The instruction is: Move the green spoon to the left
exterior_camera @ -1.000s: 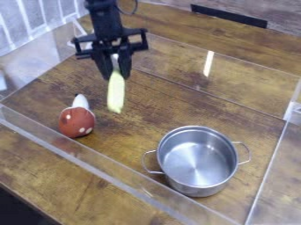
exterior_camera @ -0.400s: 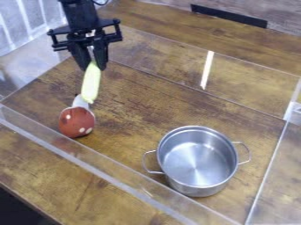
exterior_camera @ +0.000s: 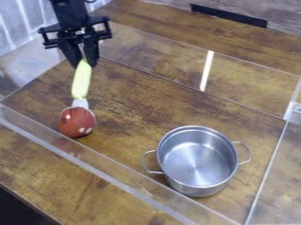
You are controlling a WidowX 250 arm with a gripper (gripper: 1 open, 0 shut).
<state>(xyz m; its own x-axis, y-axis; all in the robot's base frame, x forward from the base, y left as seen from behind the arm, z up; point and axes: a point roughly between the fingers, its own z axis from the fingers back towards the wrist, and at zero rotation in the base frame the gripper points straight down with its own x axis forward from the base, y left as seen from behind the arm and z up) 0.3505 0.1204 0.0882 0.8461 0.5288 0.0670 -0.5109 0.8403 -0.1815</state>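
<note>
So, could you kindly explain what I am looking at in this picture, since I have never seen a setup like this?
This single view looks down at a wooden table from the front, with clear plastic walls around the work area. The black thing at the top left is a robot arm's gripper, pointing down, its jaws shut on the pale green spoon, which hangs above the surface. Just below the spoon lies a red-brown toy with a white stem. At the lower right stands an empty steel pot.
</note>
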